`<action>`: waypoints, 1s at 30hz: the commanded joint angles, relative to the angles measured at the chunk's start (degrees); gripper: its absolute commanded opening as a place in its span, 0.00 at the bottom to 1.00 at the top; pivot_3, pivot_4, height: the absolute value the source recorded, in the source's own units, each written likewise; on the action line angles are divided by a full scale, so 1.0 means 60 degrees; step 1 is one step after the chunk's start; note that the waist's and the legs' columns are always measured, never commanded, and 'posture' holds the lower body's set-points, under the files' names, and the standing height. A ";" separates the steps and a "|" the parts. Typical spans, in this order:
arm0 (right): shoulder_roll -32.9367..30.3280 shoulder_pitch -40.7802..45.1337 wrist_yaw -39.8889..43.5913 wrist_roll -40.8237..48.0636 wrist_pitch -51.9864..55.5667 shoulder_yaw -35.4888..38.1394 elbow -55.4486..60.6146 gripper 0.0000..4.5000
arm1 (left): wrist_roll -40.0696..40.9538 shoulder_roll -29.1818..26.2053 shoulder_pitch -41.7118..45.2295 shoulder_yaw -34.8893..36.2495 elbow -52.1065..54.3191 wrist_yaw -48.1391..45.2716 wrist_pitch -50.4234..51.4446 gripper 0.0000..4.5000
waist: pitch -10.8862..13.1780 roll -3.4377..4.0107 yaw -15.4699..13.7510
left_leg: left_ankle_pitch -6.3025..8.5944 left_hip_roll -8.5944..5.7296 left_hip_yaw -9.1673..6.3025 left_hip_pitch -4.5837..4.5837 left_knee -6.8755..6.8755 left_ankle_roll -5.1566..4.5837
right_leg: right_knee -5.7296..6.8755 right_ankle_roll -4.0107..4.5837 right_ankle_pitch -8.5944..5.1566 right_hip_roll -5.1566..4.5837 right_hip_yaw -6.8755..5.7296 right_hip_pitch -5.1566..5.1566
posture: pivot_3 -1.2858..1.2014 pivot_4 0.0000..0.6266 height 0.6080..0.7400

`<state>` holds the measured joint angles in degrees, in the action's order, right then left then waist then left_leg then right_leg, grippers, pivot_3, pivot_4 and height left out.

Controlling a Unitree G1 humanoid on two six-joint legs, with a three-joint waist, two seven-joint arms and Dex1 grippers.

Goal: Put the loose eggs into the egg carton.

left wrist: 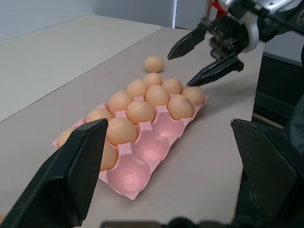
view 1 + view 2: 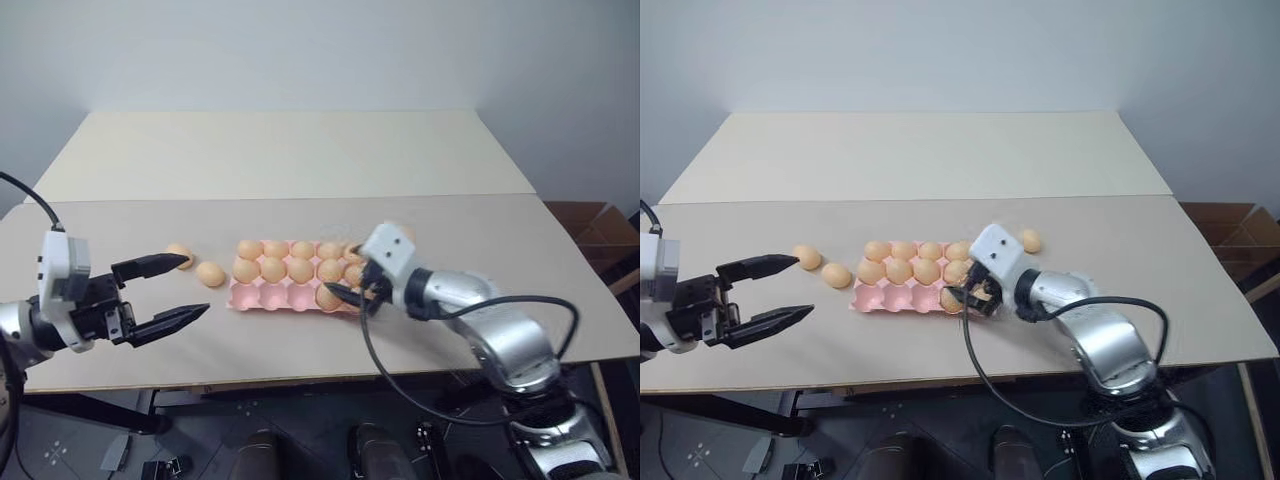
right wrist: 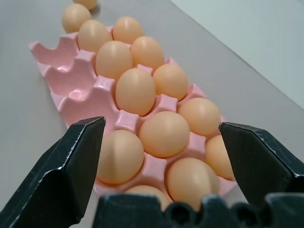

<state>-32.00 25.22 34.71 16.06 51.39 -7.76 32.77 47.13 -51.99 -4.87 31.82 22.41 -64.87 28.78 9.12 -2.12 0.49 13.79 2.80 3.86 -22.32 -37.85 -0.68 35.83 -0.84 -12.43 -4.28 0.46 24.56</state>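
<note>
1. The egg carton (image 2: 290, 296) is a flat pink moulded tray with round cups in three rows, lidless, glossy in the bare cups. It lies on the near panel of a pale, matt bench (image 2: 300, 150).
2. The eggs in the carton (image 3: 136, 91) are smooth, oval and light orange-tan. They fill the two far rows and the right end of the near row; three near-row cups at the left end stand bare.
3. Two loose eggs (image 2: 210, 273) lie on the bench just left of the carton, a little apart from each other. A third loose egg (image 2: 1030, 240) lies beyond the carton's right end.
4. The right gripper (image 2: 350, 292) hangs over the carton's right end, its black, wedge-shaped fingers spread wide and holding nothing.
5. The left gripper (image 2: 165, 292) hovers left of the carton, near the two loose eggs, fingers wide apart and empty.
</note>
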 commanded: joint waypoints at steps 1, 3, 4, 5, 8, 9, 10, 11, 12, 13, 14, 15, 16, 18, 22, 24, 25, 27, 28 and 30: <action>-0.0661 -0.0422 0.0780 0.0601 -0.0867 0.1498 0.0241 0.99 | -0.0034 -0.0047 0.0024 0.0182 -0.0064 -0.0161 -0.0205 1.00 | 0.0000 -0.0001 0.0000 | 0.0000 -0.0002 0.0001 -0.0001 0.0000 0.0000 | -0.0005 -0.0005 -0.0007 -0.0002 0.0002 -0.0001 | 0.52 0.24 1.00; -0.1239 -0.0980 0.1439 0.0684 -0.1767 0.2279 -0.0345 0.99 | -0.0129 -0.0032 -0.0014 0.0204 -0.0163 -0.0178 -0.0274 1.00 | 0.0001 -0.0002 -0.0001 | 0.0000 -0.0006 0.0003 0.0003 0.0000 0.0000 | -0.0010 -0.0027 -0.0024 -0.0005 0.0006 -0.0008 | 0.52 0.24 1.00; -0.1428 -0.1220 0.1685 0.0742 -0.2148 0.2588 -0.0645 0.99 | -0.0167 -0.0018 -0.0014 0.0208 -0.0195 -0.0181 -0.0307 1.00 | 0.0001 -0.0003 -0.0007 | 0.0000 -0.0006 0.0003 0.0003 0.0000 0.0000 | -0.0012 -0.0042 -0.0034 -0.0005 0.0004 -0.0012 | 0.52 0.24 1.00; -0.1613 -0.1480 0.1873 0.0727 -0.2527 0.2845 -0.0983 0.99 | -0.0187 0.0009 0.0000 0.0223 -0.0219 -0.0161 -0.0327 1.00 | 0.0001 -0.0003 0.0000 | 0.0000 -0.0006 0.0003 0.0005 0.0000 0.0000 | -0.0016 -0.0035 -0.0040 -0.0005 0.0004 -0.0017 | 0.52 0.24 1.00; -0.2127 -0.2231 0.2496 0.0564 -0.3663 0.3305 -0.1969 0.99 | -0.0206 0.0042 0.0014 0.0293 -0.0302 -0.0181 -0.0375 1.00 | 0.0001 -0.0004 0.0009 | 0.0000 -0.0006 0.0005 0.0010 0.0000 -0.0001 | -0.0015 -0.0032 -0.0042 -0.0003 0.0007 -0.0019 | 0.52 0.24 1.00; -0.2239 -0.2414 0.2662 0.0527 -0.3977 0.3393 -0.2256 0.99 | -0.0205 0.0043 0.0006 0.0318 -0.0341 -0.0207 -0.0398 1.00 | 0.0001 -0.0004 0.0011 | 0.0000 -0.0004 0.0004 0.0013 0.0000 -0.0001 | -0.0012 -0.0032 -0.0042 -0.0002 0.0006 -0.0022 | 0.52 0.24 1.00; -0.2316 -0.2548 0.2782 0.0498 -0.4253 0.3443 -0.2493 0.99 | -0.0207 0.0030 -0.0007 0.0353 -0.0388 -0.0246 -0.0418 1.00 | 0.0001 -0.0004 0.0027 | 0.0000 -0.0003 0.0004 0.0014 0.0000 -0.0001 | -0.0010 -0.0032 -0.0042 -0.0001 0.0007 -0.0021 | 0.52 0.24 1.00; -0.2363 -0.2629 0.2861 0.0505 -0.4451 0.3477 -0.2696 0.99 | -0.0216 0.0005 -0.0023 0.0393 -0.0429 -0.0285 -0.0432 1.00 | 0.0001 -0.0004 0.0054 | 0.0000 -0.0002 0.0004 0.0017 0.0000 -0.0001 | -0.0009 -0.0033 -0.0043 0.0001 0.0008 -0.0022 | 0.52 0.24 1.00; -0.2373 -0.2649 0.2884 0.0516 -0.4600 0.3467 -0.2844 0.99 | -0.0211 -0.0018 -0.0033 0.0437 -0.0482 -0.0336 -0.0438 1.00 | 0.0001 -0.0004 0.0079 | 0.0000 0.0000 0.0005 0.0020 0.0000 -0.0001 | -0.0006 -0.0034 -0.0043 0.0004 0.0011 -0.0021 | 0.52 0.24 1.00; -0.2354 -0.2628 0.2843 0.0511 -0.4698 0.3435 -0.2961 0.99 | -0.0160 -0.0044 -0.0036 0.0489 -0.0527 -0.0394 -0.0404 1.00 | 0.0001 -0.0004 0.0101 | 0.0000 0.0003 0.0007 0.0023 0.0000 -0.0001 | -0.0004 -0.0034 -0.0043 0.0008 0.0018 -0.0021 | 0.52 0.24 1.00; -0.2323 -0.2568 0.2744 0.0490 -0.4712 0.3374 -0.3042 0.99 | -0.0086 -0.0092 -0.0033 0.0533 -0.0571 -0.0496 -0.0346 1.00 | 0.0001 -0.0003 0.0106 | 0.0000 0.0004 0.0008 0.0030 0.0000 -0.0001 | 0.0002 -0.0034 -0.0044 0.0012 0.0024 -0.0022 | 0.52 0.24 1.00; -0.2285 -0.2503 0.2675 0.0479 -0.4742 0.3306 -0.3108 0.99 | 0.0072 -0.0169 -0.0038 0.0592 -0.0610 -0.0696 -0.0240 1.00 | 0.0001 -0.0003 0.0100 | 0.0000 0.0004 0.0008 0.0032 0.0000 -0.0001 | 0.0004 -0.0035 -0.0044 0.0012 0.0025 -0.0022 | 0.52 0.24 1.00; -0.2250 -0.2447 0.2630 0.0479 -0.4762 0.3242 -0.3151 0.99 | 0.0238 -0.0278 -0.0069 0.0657 -0.0630 -0.1002 -0.0148 1.00 | 0.0001 -0.0003 0.0091 | -0.0001 0.0005 0.0007 0.0034 0.0000 -0.0001 | 0.0007 -0.0036 -0.0045 0.0013 0.0024 -0.0022 | 0.52 0.24 1.00; -0.2196 -0.2364 0.2571 0.0477 -0.4779 0.3130 -0.3191 0.99 | 0.0353 -0.0426 -0.0087 0.0714 -0.0682 -0.1331 -0.0084 1.00 | 0.0001 -0.0003 0.0079 | -0.0001 0.0005 0.0008 0.0033 0.0000 -0.0001 | 0.0008 -0.0036 -0.0045 0.0013 0.0023 -0.0021 | 0.52 0.24 1.00; -0.2060 -0.2070 0.2419 0.0405 -0.4760 0.2863 -0.3343 0.99 | 0.0224 -0.0603 0.0130 0.0679 -0.0865 -0.1452 -0.0116 1.00 | 0.0001 -0.0003 0.0043 | 0.0000 0.0003 0.0010 0.0030 0.0000 -0.0001 | 0.0001 -0.0028 -0.0052 0.0007 0.0024 -0.0021 | 0.52 0.24 1.00; -0.1932 -0.1773 0.2285 0.0332 -0.4678 0.2686 -0.3514 0.99 | 0.0160 -0.0602 0.0268 0.0629 -0.0935 -0.1442 -0.0178 1.00 | 0.0001 -0.0003 0.0043 | 0.0000 0.0001 0.0011 0.0024 0.0000 -0.0001 | -0.0003 -0.0029 -0.0050 0.0005 0.0023 -0.0020 | 0.52 0.24 1.00; -0.1806 -0.1482 0.2092 0.0212 -0.4538 0.2521 -0.3713 0.99 | 0.0138 -0.0570 0.0340 0.0594 -0.0953 -0.1400 -0.0204 1.00 | 0.0001 -0.0003 0.0043 | 0.0000 0.0000 0.0012 0.0021 0.0000 -0.0001 | -0.0003 -0.0027 -0.0049 0.0003 0.0024 -0.0017 | 0.52 0.24 1.00; -0.1448 -0.0779 0.1568 -0.0172 -0.4289 0.2087 -0.4276 0.99 | 0.0151 -0.0434 0.0488 0.0528 -0.0966 -0.1294 -0.0230 1.00 | 0.0001 -0.0003 0.0071 | -0.0001 0.0000 0.0012 0.0025 -0.0001 0.0000 | -0.0004 -0.0025 -0.0047 0.0003 0.0024 -0.0021 | 0.52 0.24 1.00; -0.1174 -0.0289 0.1199 -0.0441 -0.4089 0.1813 -0.4717 0.99 | 0.0174 -0.0326 0.0590 0.0485 -0.0956 -0.1197 -0.0241 1.00 | 0.0001 -0.0003 0.0090 | -0.0001 0.0000 0.0013 0.0026 -0.0001 -0.0001 | -0.0003 -0.0022 -0.0046 0.0005 0.0027 -0.0019 | 0.52 0.24 1.00; -0.0787 0.0390 0.0789 -0.0817 -0.3970 0.1461 -0.5408 0.99 | 0.0181 -0.0182 0.0724 0.0430 -0.0929 -0.1076 -0.0260 1.00 | 0.0002 -0.0002 0.0110 | -0.0001 0.0002 0.0017 0.0035 -0.0001 -0.0001 | 0.0005 -0.0020 -0.0044 0.0010 0.0036 -0.0020 | 0.52 0.24 1.00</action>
<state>-37.24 25.41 41.66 12.81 26.92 1.77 2.26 47.38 -53.47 -1.07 33.96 16.32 -71.98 28.30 9.13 -2.13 1.15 13.78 2.81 3.95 -22.14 -37.85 -0.69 35.88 -0.89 -12.63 -4.22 0.66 24.46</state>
